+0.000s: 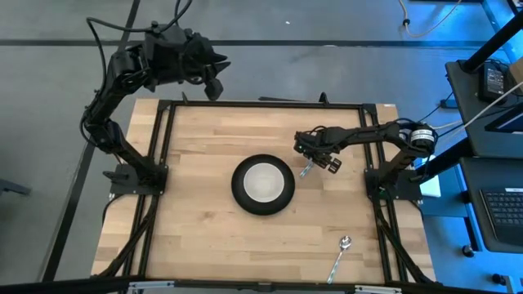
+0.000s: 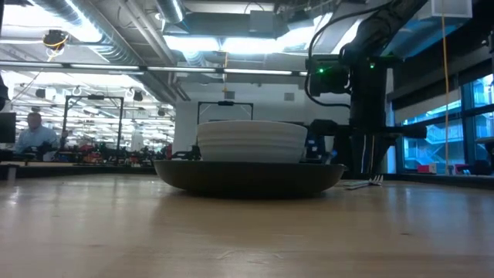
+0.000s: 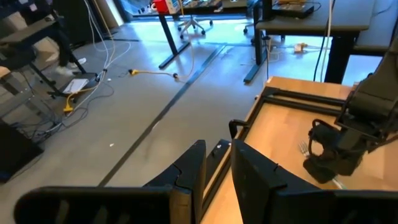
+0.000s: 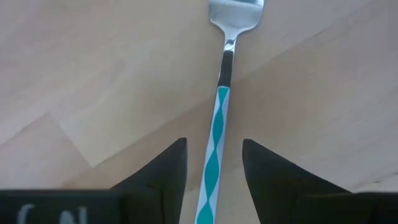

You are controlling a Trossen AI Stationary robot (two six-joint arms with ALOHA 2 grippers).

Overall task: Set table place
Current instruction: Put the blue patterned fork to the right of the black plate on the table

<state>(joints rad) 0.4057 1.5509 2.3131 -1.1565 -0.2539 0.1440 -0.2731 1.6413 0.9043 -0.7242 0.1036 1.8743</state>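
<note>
The right end effector (image 4: 213, 167) is hovering open over the wooden surface (image 1: 196, 163) — fingers straddling, not touching, a teal-handled fork (image 4: 219, 118) lying beside the dark plate (image 1: 262, 184). The left end effector (image 3: 217, 171) is waiting open beyond the surface's far edge — a spoon (image 1: 340, 255) is lying near the front.

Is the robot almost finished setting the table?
Not yet. The plate with a bowl sits mid-table. Right now the right gripper has open fingers straddling the fork beside the plate. The spoon lies far off near the table edge, untouched. The left gripper waits off the table.
</note>
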